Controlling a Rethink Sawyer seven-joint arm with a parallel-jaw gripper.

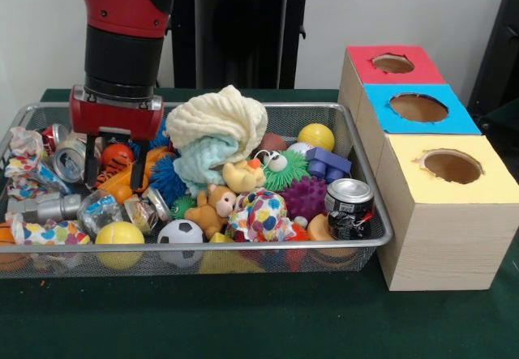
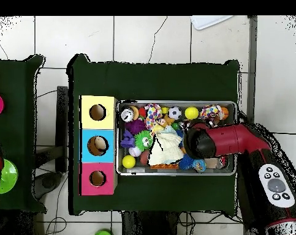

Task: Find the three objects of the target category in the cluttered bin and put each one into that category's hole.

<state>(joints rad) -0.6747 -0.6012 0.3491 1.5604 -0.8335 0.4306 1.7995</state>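
The gripper (image 1: 113, 164) is lowered into the bin (image 1: 369, 205), at the end farthest from the hole (image 1: 418, 107), its fingers spread and empty. A clear bottle (image 1: 101, 211) lies below it among cans. The bottle is judged light, slippery and easily crushed; a grasp across its body is advised.
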